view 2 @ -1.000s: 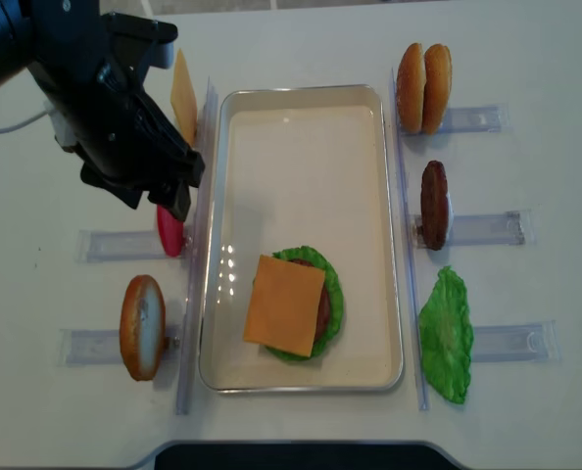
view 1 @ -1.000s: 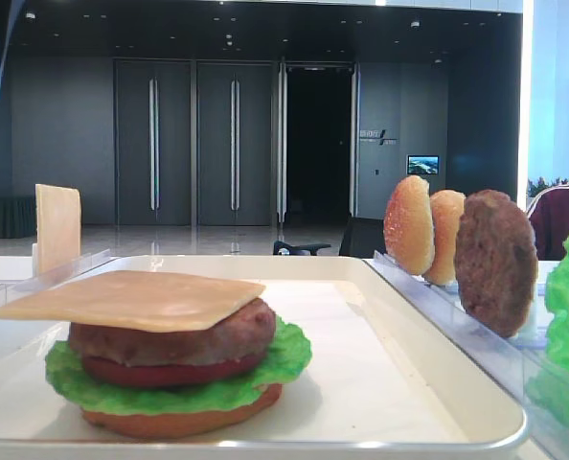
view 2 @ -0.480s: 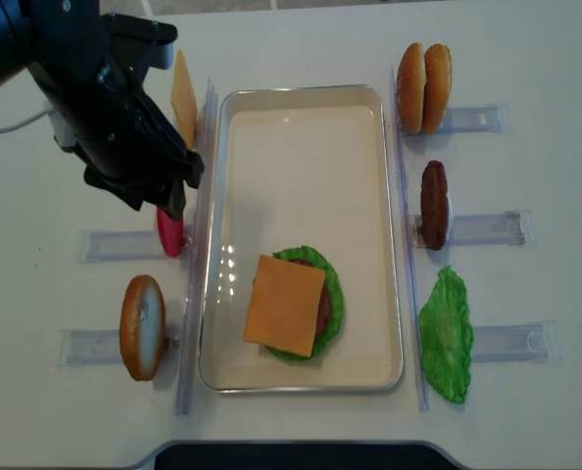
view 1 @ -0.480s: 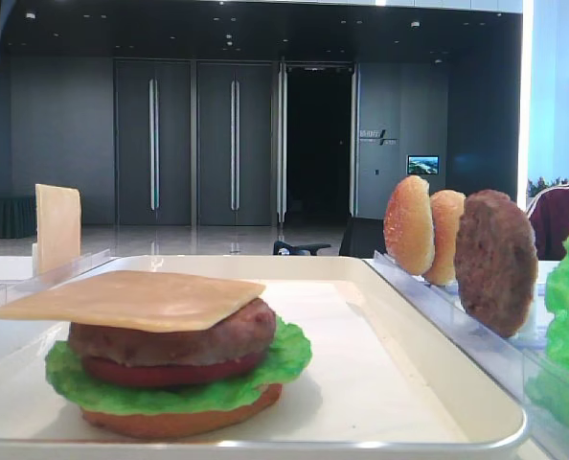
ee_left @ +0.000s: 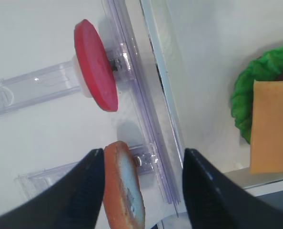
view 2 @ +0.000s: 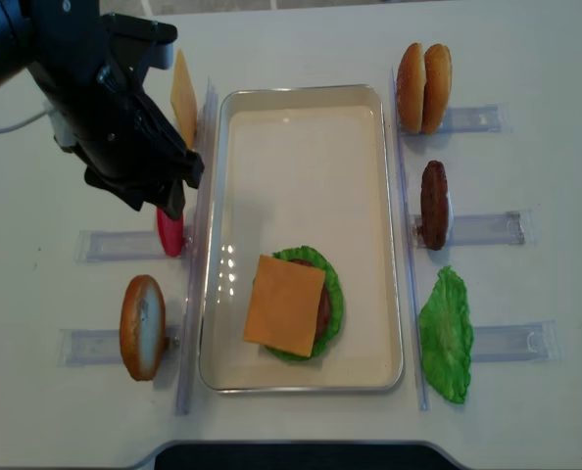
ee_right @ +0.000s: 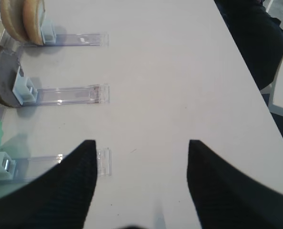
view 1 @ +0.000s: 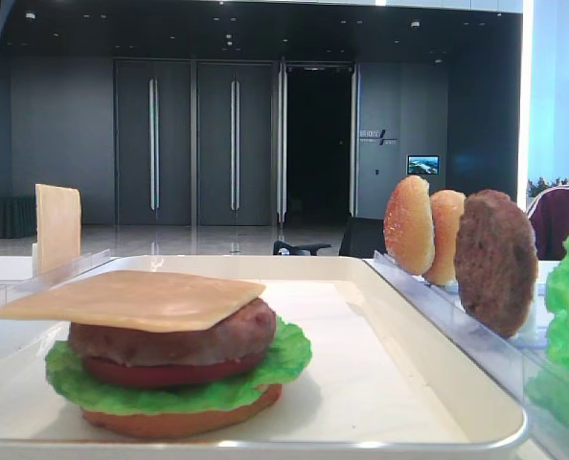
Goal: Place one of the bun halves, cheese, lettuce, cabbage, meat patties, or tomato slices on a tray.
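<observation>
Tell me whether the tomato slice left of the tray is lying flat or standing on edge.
Standing on edge. The tomato slice sits upright in its clear rack, and from overhead only its thin red rim shows.

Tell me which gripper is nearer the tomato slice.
Left. The left gripper hovers right over the tomato slice left of the tray; the right gripper is over bare table beyond the right racks.

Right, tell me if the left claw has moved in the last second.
Barely. In the overhead view the left claw sits at the same height as a second ago, against the tomato slice below it; only a slight sideways shift.
</observation>
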Controlling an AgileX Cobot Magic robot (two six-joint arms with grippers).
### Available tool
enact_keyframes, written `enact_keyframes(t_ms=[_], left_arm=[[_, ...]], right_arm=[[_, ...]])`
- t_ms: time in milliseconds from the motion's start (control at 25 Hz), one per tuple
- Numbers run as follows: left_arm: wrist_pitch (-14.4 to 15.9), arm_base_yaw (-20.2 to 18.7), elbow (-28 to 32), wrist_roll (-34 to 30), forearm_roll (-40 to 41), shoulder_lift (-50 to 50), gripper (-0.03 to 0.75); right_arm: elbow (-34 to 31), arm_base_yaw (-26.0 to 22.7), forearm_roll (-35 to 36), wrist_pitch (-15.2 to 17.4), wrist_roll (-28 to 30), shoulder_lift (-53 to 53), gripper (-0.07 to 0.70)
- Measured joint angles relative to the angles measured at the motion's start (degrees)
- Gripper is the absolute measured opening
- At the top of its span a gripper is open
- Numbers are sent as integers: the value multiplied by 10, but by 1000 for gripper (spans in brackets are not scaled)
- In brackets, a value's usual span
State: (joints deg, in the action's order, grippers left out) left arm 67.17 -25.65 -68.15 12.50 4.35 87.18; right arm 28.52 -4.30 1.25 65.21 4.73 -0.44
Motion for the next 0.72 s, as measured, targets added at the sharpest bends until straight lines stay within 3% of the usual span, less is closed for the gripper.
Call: enact_keyframes(t_ms=[720], left_arm=[[13, 0, 0, 0, 0, 0, 397]], right_arm=[[0, 0, 0, 0, 0, 0, 427]])
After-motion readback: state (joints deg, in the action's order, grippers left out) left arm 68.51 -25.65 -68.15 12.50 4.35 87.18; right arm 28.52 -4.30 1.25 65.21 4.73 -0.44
